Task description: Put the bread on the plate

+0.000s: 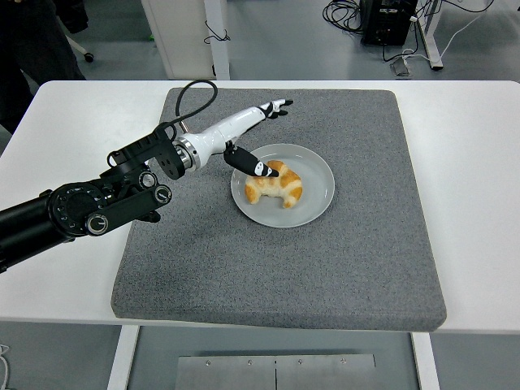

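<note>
I see the croissant (275,185) lying on the grey plate (318,185), which sits on the grey mat (341,260). My left robot hand (253,140) hovers above, fingers spread, holding nothing.

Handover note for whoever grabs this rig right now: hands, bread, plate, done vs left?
Left hand: open, fingers spread, holding nothing, raised over the grey mat just beyond the plate's far-left rim; thumb tip hangs over the bread's middle.
Right hand: not in view.
Bread: a croissant lying on the plate, free of the hand.
Plate: near the mat's middle.
Done: bread is on the plate and let go.
Left: pull the left arm clear, probably back toward the table's left side.
</note>
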Controlling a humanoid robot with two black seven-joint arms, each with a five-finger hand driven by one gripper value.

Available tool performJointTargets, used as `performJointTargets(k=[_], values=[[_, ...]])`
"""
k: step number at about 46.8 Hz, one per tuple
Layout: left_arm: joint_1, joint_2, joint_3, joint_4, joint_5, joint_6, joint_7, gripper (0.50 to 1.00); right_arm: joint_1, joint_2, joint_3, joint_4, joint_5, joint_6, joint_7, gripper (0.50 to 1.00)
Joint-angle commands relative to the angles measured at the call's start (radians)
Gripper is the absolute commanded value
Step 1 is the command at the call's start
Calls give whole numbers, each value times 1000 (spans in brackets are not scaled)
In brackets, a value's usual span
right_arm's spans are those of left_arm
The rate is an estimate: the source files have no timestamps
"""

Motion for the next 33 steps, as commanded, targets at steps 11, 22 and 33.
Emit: performJointTargets(k=[11,22,33], values=[[45,34,-194,2,-215,-82,6,969,0,0,0,0,0,1,0,1000],[57,67,-203,6,-391,-50,-3,969,0,0,0,0,0,-1,0,1000],[160,59,-292,19,-566,-25,-21,969,0,0,0,0,0,-1,0,1000]])
